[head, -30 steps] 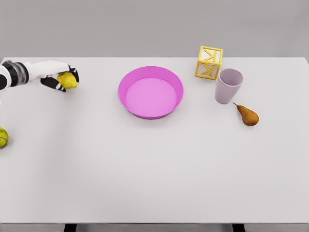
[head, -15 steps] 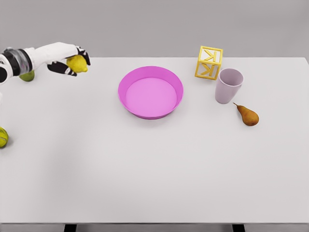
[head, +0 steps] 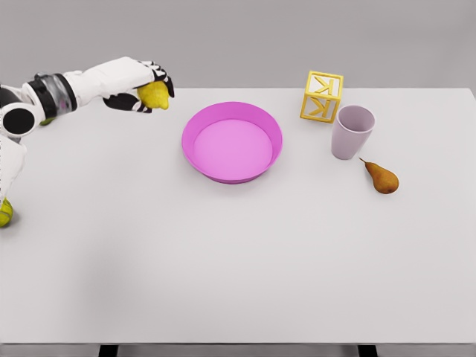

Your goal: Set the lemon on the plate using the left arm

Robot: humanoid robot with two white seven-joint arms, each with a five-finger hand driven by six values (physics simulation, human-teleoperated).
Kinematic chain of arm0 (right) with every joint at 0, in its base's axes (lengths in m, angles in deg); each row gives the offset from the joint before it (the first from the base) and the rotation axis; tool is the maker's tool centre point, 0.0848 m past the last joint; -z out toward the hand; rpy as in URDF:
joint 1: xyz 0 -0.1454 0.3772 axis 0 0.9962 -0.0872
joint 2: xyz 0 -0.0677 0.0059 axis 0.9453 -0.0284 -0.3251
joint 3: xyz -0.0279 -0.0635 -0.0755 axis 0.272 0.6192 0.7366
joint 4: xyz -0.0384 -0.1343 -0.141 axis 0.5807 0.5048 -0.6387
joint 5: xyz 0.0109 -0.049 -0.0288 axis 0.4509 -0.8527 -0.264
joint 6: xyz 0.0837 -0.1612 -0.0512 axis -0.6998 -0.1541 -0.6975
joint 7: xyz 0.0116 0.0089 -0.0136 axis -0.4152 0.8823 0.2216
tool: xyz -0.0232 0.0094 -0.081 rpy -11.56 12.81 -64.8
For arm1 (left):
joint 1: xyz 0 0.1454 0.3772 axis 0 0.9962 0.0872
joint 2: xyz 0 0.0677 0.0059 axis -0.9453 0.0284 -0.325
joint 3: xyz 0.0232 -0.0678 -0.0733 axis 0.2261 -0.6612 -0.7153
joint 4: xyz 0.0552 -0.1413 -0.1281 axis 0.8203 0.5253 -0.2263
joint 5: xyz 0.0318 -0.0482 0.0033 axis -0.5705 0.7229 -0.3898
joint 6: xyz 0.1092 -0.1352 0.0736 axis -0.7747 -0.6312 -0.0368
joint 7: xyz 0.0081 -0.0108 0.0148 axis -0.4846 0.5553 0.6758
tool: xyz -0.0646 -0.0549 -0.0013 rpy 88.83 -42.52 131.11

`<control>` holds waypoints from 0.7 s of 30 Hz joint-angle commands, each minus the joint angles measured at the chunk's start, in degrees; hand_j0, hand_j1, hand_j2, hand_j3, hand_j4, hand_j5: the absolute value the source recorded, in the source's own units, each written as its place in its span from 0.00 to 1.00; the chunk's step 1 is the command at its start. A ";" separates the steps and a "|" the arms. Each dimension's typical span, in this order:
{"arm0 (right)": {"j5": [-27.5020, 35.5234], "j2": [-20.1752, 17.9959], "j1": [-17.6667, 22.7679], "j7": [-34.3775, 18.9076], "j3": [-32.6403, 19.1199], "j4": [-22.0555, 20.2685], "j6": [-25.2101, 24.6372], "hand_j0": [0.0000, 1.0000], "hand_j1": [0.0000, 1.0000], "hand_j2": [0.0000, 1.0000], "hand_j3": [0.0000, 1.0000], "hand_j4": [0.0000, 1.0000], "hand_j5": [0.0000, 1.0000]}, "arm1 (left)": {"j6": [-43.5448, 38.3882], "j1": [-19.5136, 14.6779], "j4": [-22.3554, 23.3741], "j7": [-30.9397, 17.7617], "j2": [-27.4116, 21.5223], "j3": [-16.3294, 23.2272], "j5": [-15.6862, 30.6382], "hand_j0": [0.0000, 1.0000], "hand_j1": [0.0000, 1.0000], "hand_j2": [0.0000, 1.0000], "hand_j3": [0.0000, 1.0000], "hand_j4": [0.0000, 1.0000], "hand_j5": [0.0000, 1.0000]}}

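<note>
Head view showed that our left hand point(head: 137, 83), fingers curled around the small yellow lemon point(head: 154, 95), had carried it rightward, nearer the round pink plate point(head: 195, 119).

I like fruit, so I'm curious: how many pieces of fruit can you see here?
3 for sure: a lemon in the left hand, a pear beside the cup, and a round one at the left edge. Another may hide behind the arm.

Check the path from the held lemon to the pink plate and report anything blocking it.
Nothing visible blocks it. The left robot hand holds the lemon just left of the plate, with only bare table between them. The cup, block and pear sit beyond the plate's right side.
</note>
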 commanded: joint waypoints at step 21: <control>-0.02 0.01 0.00 -0.01 0.01 -0.04 0.00 1.00 1.00 1.00 1.00 1.00 1.00 | -0.21 0.00 -0.88 0.07 11.73 7.26 -0.81 0.47 0.47 0.47 0.47 0.47 0.47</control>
